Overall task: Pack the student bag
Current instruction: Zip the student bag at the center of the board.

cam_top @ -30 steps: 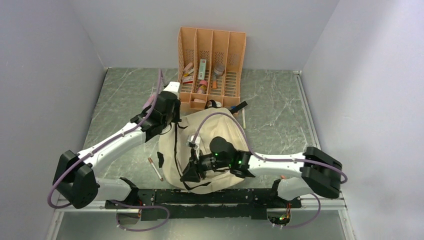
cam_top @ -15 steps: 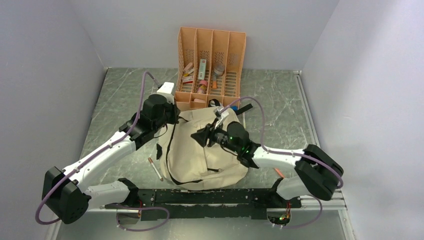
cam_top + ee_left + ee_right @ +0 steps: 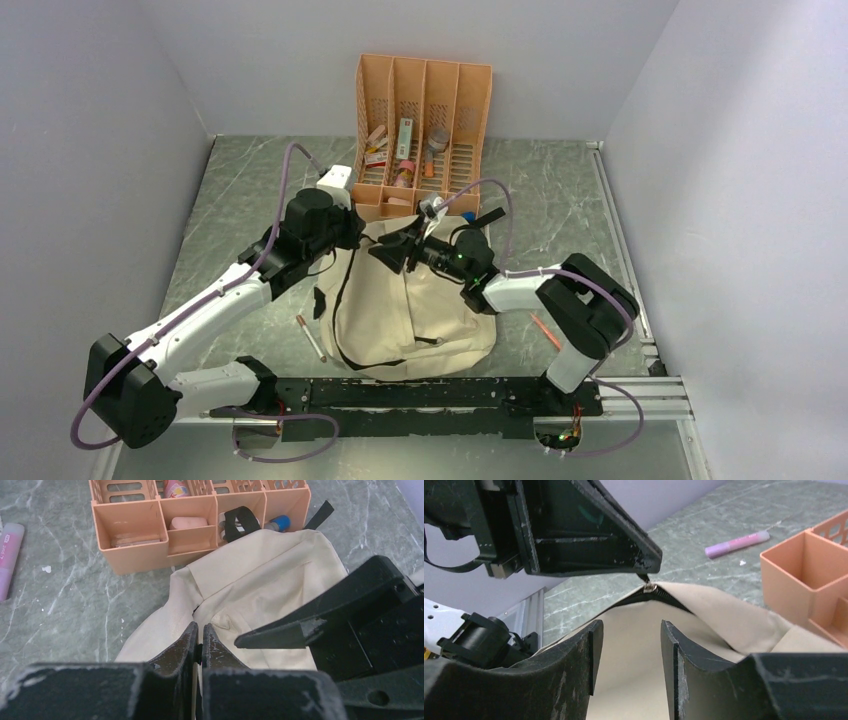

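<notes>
The student bag [image 3: 400,300] is a cream-beige backpack lying in the middle of the table, its top end against the orange organiser. My left gripper [image 3: 352,232] is at the bag's far left top corner. In the left wrist view it [image 3: 200,629] is shut on a thin black bit of the zipper trim. The right wrist view shows the metal zipper pull [image 3: 649,586] hanging right at its tip. My right gripper [image 3: 385,252] is open just beside it over the bag's cloth [image 3: 724,615], and its jaws [image 3: 629,630] hold nothing. The bag's inside is hidden.
The orange slotted organiser [image 3: 423,90] with small items stands behind the bag. A purple marker [image 3: 10,555] lies left of it. A pen [image 3: 310,338] lies left of the bag and an orange one [image 3: 545,330] to its right. A black rail [image 3: 420,395] runs along the near edge.
My right arm swung from the bag's near middle to its far top, next to the left gripper. The left gripper stayed at the top corner. The bag's top shifted slightly.
</notes>
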You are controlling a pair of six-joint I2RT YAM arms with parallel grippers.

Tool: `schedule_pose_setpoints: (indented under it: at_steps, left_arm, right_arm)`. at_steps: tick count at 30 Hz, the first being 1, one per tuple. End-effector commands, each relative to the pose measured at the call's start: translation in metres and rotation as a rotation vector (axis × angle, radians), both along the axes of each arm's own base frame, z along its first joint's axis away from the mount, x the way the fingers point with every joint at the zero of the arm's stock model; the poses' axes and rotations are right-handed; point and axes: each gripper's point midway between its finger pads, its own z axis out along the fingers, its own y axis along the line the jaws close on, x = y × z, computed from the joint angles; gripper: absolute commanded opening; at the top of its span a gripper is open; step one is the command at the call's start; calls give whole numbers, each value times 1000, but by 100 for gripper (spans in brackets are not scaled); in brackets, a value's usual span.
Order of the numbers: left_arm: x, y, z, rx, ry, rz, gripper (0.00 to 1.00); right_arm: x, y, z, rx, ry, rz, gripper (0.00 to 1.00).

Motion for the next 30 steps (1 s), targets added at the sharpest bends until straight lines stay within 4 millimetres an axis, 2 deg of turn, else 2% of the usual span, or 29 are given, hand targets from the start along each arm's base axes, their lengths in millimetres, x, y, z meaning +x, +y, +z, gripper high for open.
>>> schedule_pose_setpoints:
  at_steps: [1,12,24,27,30]
  left_arm:
    - [2,-8,32,-77,-86,-40,5]
    - [1,-11,33,-84,-83,-52,5]
    - [-1,-14,33,-94,-79,-70,5]
    - [-1,-14,32,-92,-75,-68,5]
    - [-1,-13,33,-90,-78,-64,5]
  right_arm:
    - [4,9,34,104,-101,54,50]
    - [16,26,32,136,-86,87,44]
    - [24,37,31,175,-58,101,27]
    - [25,39,30,178,-49,110,28]
    - [26,39,26,174,-41,98,40]
